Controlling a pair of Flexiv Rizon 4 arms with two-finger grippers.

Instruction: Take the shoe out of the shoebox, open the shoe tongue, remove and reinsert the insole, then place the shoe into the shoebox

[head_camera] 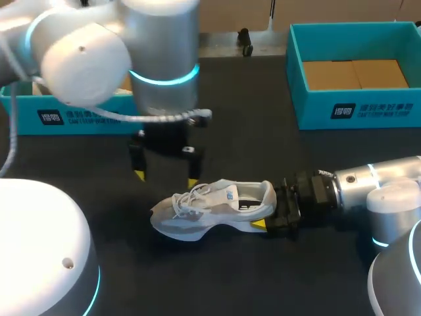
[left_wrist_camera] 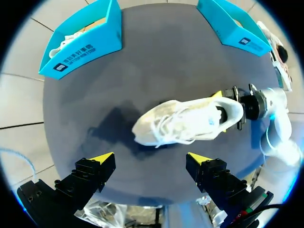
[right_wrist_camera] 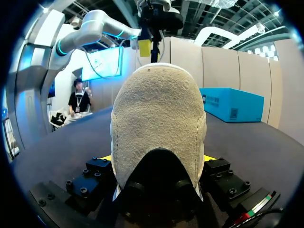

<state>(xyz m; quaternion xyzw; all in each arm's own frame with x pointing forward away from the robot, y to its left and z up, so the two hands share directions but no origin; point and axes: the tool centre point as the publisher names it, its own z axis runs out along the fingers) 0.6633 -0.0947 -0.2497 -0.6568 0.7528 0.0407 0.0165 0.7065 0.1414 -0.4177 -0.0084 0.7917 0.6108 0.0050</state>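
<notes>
In the head view the white shoe [head_camera: 214, 210] sits sole-down on the dark worktop [head_camera: 263, 283], near the middle. Its toe points to 9 o'clock and its heel to 3 o'clock. The right tool [head_camera: 279, 212] comes in from 3 o'clock and is clamped on the heel, one finger on either side. The left tool [head_camera: 166, 179] hangs at the shoe's 11 o'clock, above the laces. Its fingers are spread wide and hold nothing. A teal shoebox [head_camera: 355, 112] stands at 1 o'clock, well apart from the shoe, and a second teal box [head_camera: 66, 117] stands at 10 o'clock.

In the left wrist view the left tool [left_wrist_camera: 149, 157] is wide open. The shoe [left_wrist_camera: 187, 121] lies ahead of it, at the tool's 12 o'clock, clear of both tips. The right tool [left_wrist_camera: 228, 110] grips the heel end. Both boxes stand further ahead, the shoebox [left_wrist_camera: 232, 28] off toward the heel side and the second teal box [left_wrist_camera: 85, 45] toward the toe side, with something white inside it.

In the right wrist view the shoe's suede heel [right_wrist_camera: 159, 128] stands upright between the fingers of the right tool [right_wrist_camera: 159, 159], which press it from both sides. A yellow fingertip [right_wrist_camera: 145, 47] of the left tool shows above the far end of the shoe. The second teal box stands beyond, beside the shoe.
</notes>
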